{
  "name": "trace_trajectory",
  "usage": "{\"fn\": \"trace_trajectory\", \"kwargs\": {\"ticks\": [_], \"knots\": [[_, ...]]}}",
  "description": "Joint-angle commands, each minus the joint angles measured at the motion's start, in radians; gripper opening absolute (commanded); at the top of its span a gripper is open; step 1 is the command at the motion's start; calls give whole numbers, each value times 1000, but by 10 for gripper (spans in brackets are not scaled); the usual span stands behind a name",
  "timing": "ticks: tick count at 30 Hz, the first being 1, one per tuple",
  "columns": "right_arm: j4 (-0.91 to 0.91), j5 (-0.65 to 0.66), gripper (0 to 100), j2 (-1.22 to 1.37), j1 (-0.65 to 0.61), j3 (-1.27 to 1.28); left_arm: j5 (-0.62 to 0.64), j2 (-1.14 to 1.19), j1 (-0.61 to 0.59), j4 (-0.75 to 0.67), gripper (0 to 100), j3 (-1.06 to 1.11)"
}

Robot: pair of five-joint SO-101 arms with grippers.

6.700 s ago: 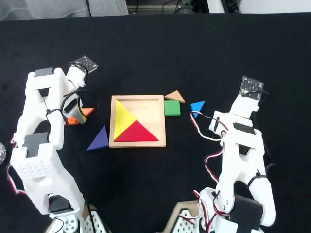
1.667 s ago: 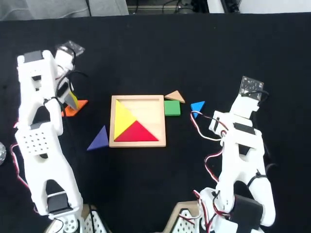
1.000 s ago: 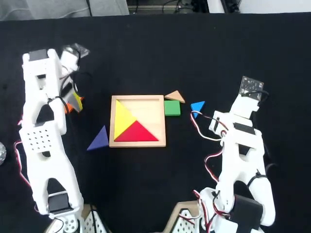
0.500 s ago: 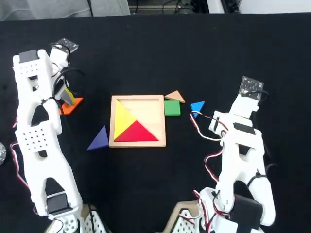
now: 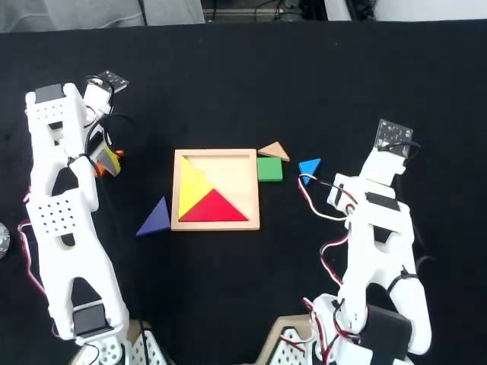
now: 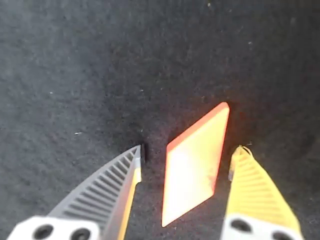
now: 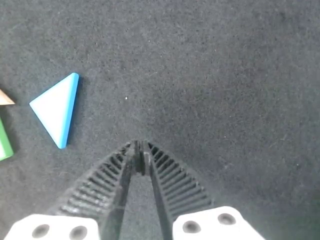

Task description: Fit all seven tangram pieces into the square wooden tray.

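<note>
We look steeply down from well above in the high view, taking in most of the black cloth-covered bench [image 5: 319, 84], with both arms rising from its near edge and the square wooden tray [image 5: 216, 153] at mid-bench. Each wrist view sits close over the cloth, facing down past that arm's own jaws. The left one shares the orange parallelogram piece [image 6: 195, 165] toward the bench's left edge; the right one, the blue triangular piece [image 7: 54, 109] right of the tray.

I see a yellow triangle [image 5: 192, 186] and red triangle [image 5: 215, 207] in the pale wooden tray [image 5: 216, 154], plus an orange parallelogram, purple triangle [image 5: 156, 217], green square [image 5: 269, 169], tan triangle [image 5: 275, 151] and blue triangle [image 5: 309, 167] on the black tabletop [image 5: 228, 76].
</note>
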Motion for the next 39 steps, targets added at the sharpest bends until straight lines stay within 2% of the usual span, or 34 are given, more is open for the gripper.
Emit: {"fn": "trace_trajectory", "kwargs": {"ticks": [1,5,11,14,19,25,28,31,37,39], "knots": [[-18,-3,15,-39,-21,-59,-6,40,4,-21,256,-13],[-18,-3,15,-39,-21,-59,-9,38,12,2,148,-15],[-18,-3,15,-39,-21,-59,-11,2,38,227,153,-171],[-18,-3,15,-42,-21,-59,-25,-17,62,227,115,-139],[-15,-3,15,-42,-21,-59,-84,-180,122,227,66,81],[-15,-3,15,-42,-21,-61,-75,-634,251,224,62,452],[-14,-3,15,-42,-21,-61,57,-842,306,222,62,578],[-14,-3,15,-42,-21,-61,250,-942,351,222,62,659],[-14,-3,15,-42,-21,-58,832,-954,351,221,61,725],[-15,-3,15,-42,-21,-58,968,-937,318,199,61,733]]}}
